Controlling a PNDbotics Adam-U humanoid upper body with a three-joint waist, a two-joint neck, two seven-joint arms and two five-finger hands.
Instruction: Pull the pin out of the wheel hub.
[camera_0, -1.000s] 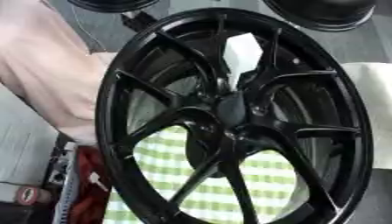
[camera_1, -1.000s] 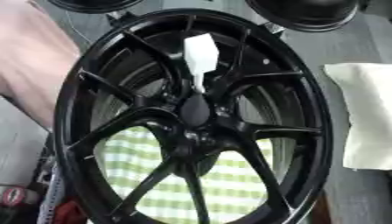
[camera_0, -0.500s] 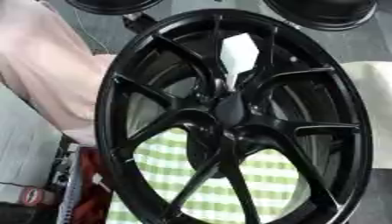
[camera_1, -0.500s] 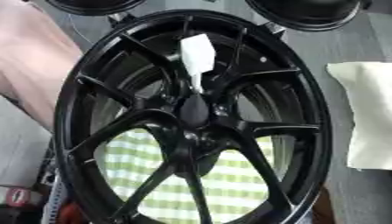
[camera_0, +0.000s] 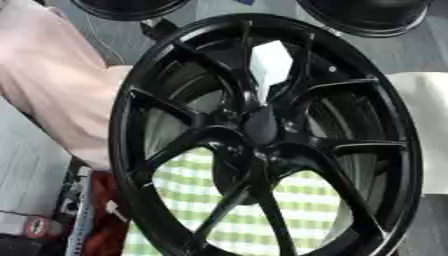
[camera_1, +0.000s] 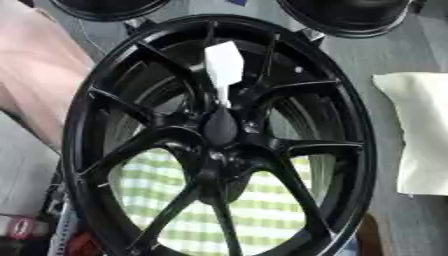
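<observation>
Above the black wheel hub (camera_1: 219, 131), white pin (camera_1: 224, 67) seated; neither hand visible.

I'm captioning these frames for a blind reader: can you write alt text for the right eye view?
A large black wheel fills the view, its spokes meeting at a dark hub with a white pin sticking up just above it. Green-and-white checked cloth shows through the lower spokes, a cream cloth lies at right, and no robot hand is visible.
</observation>
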